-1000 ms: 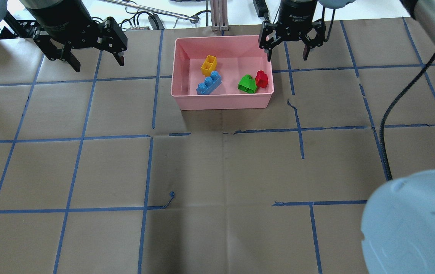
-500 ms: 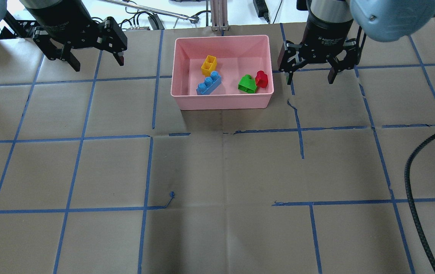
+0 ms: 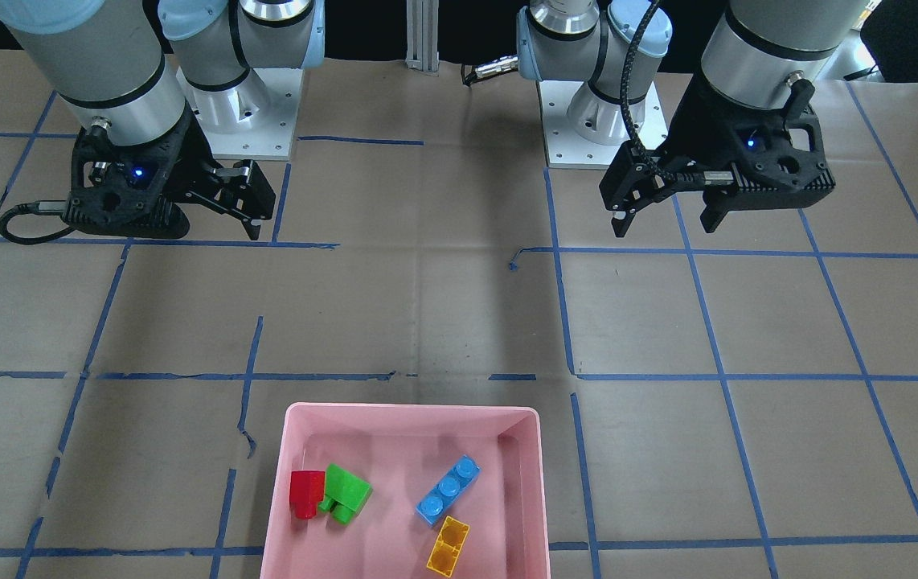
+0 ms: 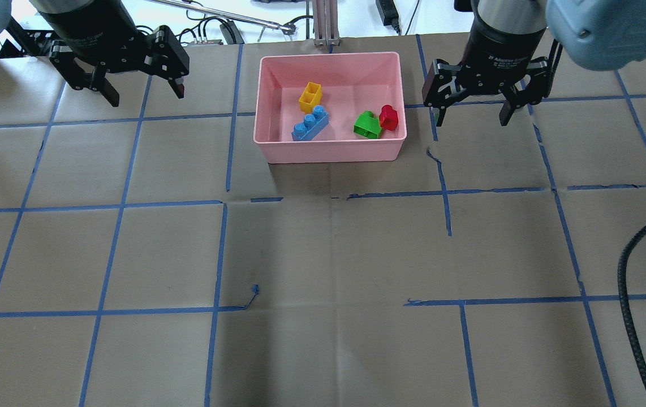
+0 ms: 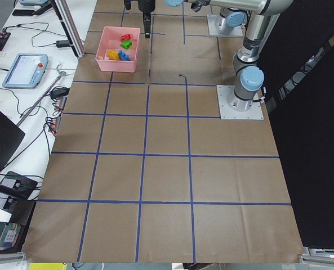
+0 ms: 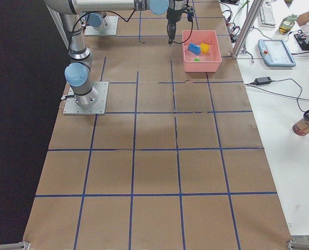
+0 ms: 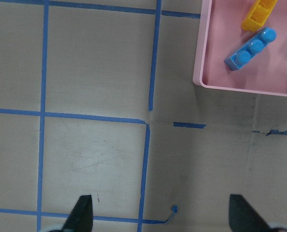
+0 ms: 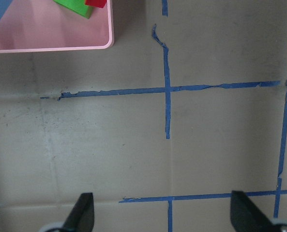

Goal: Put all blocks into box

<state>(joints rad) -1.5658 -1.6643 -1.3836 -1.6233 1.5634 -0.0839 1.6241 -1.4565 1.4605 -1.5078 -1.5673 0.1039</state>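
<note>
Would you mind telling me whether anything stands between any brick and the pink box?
Nothing visible does: the green brick, red brick, blue brick and yellow brick already lie inside the box.

overhead: we look forward and down over the desk [image 4: 328,254], box [image 4: 328,152] at 12 o'clock | front: we look back from the opposite side, steeply down, box at 6 o'clock | sides: far off at either desk end | wrists: close, straight down, each catching a box corner
</note>
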